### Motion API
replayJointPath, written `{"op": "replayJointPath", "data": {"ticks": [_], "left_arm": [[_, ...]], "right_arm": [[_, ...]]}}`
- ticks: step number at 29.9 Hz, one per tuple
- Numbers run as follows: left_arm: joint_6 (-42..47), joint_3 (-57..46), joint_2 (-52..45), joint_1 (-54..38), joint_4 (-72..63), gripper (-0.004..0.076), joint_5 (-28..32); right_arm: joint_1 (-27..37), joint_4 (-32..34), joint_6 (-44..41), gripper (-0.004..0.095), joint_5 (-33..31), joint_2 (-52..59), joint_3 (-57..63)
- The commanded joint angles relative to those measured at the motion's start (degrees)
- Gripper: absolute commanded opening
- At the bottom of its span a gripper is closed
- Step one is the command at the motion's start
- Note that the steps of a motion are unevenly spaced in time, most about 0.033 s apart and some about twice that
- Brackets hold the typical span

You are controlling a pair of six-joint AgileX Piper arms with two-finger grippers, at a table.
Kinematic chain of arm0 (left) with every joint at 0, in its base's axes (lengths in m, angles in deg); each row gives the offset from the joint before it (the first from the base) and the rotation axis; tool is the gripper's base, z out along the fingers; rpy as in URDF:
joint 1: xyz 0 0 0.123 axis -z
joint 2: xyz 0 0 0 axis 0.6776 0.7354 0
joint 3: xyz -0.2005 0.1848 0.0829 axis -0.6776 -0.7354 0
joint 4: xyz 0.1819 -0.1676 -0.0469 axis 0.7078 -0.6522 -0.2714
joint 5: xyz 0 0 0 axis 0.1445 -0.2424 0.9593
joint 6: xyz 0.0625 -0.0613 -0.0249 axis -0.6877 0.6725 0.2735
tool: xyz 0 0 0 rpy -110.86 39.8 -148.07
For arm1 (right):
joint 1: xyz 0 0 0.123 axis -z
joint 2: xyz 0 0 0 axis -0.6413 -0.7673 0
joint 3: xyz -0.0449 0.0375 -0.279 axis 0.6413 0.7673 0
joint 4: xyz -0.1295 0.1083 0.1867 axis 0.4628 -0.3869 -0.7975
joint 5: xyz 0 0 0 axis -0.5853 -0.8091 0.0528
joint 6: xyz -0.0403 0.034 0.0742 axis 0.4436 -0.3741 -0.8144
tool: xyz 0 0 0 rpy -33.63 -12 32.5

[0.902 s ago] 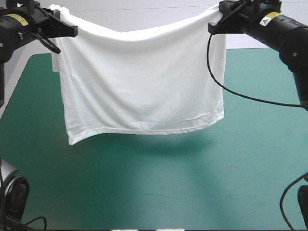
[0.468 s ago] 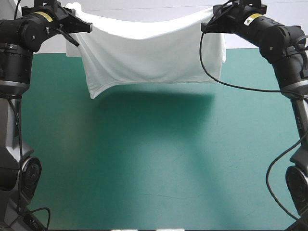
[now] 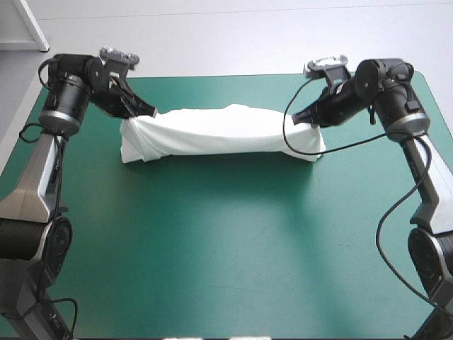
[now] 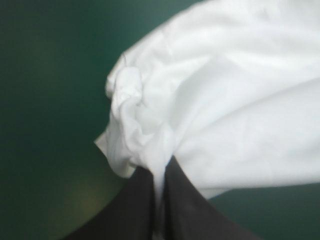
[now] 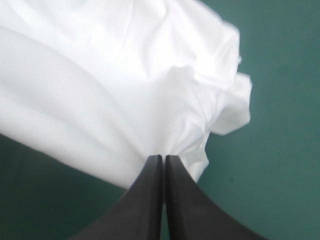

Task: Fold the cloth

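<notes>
The white T-shirt [image 3: 223, 133] is held up as a long rumpled band over the far half of the teal-green table, stretched between both arms. My left gripper [image 3: 147, 113] is shut on the T-shirt at its left end, and in the left wrist view the T-shirt [image 4: 220, 105] bunches up just ahead of that gripper [image 4: 159, 172]. My right gripper [image 3: 303, 119] is shut on the T-shirt at its right end. From the right wrist, the T-shirt [image 5: 125, 85] spreads ahead of that gripper [image 5: 161, 159], with a crumpled corner hanging to one side.
Bare teal-green cover [image 3: 226, 248] stretches from the T-shirt to the near edge. The table's far edge [image 3: 226, 75] runs close behind the T-shirt.
Both arms have come down and forward from a raised hold. The T-shirt, which hung spread in the air earlier, is now held lower, as a band above the table.
</notes>
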Motion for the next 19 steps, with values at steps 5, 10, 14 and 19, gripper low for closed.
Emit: {"op": "replayJointPath", "data": {"ticks": [5,10,14,19], "left_arm": [[1.5,-32.3,-20.0,0.3,-4.5,0.0019,3.6],[3.7,-51.2,-31.0,0.3,-3.7,0.0019,6.5],[4.3,-57.7,-35.0,0.3,-3.5,0.0019,6.3],[4.1,-60.4,-35.6,0.3,-3.5,0.002,3.7]], "right_arm": [[0.0,-2.7,0.7,-0.0017,0.3,13.0,23.8],[0.0,-2.9,3.3,-0.0016,0.4,19.0,37.6],[0.0,-3.6,4.7,-0.0017,0.5,21.8,43.7],[0.0,-5.1,6.5,-0.0016,0.7,25.5,48.8]]}}
